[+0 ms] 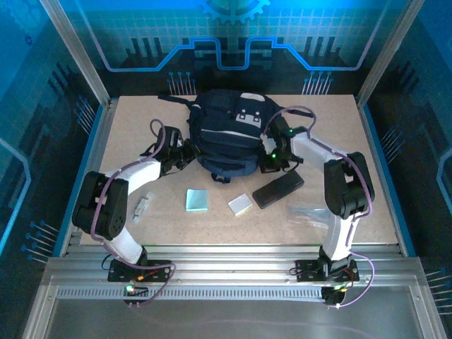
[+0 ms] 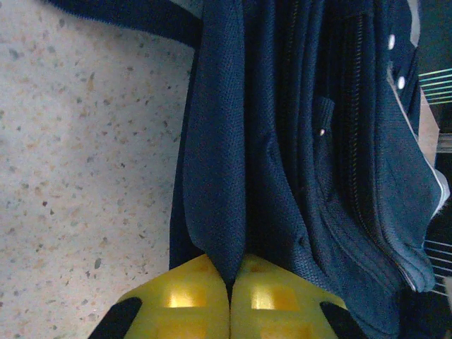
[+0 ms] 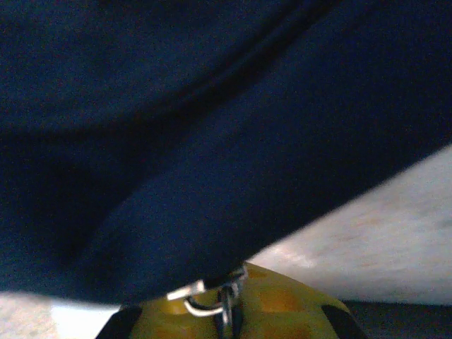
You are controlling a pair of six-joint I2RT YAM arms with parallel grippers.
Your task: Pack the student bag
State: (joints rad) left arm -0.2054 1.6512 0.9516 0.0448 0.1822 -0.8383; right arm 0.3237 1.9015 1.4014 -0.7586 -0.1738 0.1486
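Note:
The student bag (image 1: 226,134), dark navy with grey-white patches, lies in the middle of the table toward the back. My left gripper (image 1: 185,154) is at its left side. In the left wrist view the yellow fingers (image 2: 185,296) of that gripper (image 2: 231,282) are shut on a fold of the bag's navy fabric (image 2: 215,176). My right gripper (image 1: 272,161) is at the bag's right front corner. In the right wrist view it (image 3: 229,314) is shut on a metal zipper pull (image 3: 205,295), with navy fabric (image 3: 212,141) just above it.
In front of the bag lie a black oblong pencil case (image 1: 278,189), a light blue pad (image 1: 197,200), a pale block (image 1: 240,205), a small clear item (image 1: 143,207) and a clear plastic sleeve (image 1: 311,212). Metal frame posts stand at the table's corners.

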